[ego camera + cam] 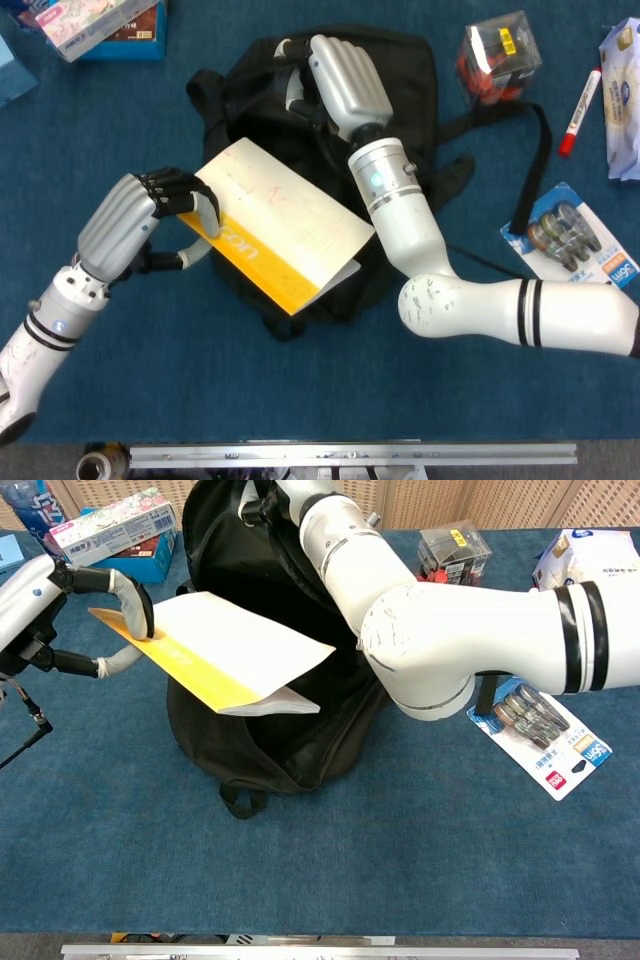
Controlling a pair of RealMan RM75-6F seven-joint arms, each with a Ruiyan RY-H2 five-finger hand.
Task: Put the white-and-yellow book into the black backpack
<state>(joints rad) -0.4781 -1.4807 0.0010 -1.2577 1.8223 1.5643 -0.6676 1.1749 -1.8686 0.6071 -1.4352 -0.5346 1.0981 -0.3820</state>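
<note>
- The left robot hand (150,215), silver with black fingers, sits at centre left of the head view and pinches the left edge of the thin white-and-yellow book (285,235) between curled fingers on top and the thumb below.
- The book is held clear of the blue cloth-covered bench (330,390). Its white cover faces up and its yellow band runs along the lower left edge.
- In the chest view the book (235,660) lies nearly flat, and its right corner projects over the open mouth of the black fabric backpack (270,740).
- The backpack (400,120) lies at upper centre of the head view.
- The right robot hand (340,75) grips the upper rim of the backpack with its fingers pressed together and curled over the fabric. In the chest view this rim is lifted and the opening faces the book.
- A red-capped white marker (578,110) and a clear plastic box with red contents (500,50) lie at upper right.
- A blister card of correction tapes (570,240) lies at centre right.
- A flat carton (100,25) rests at upper left.
</note>
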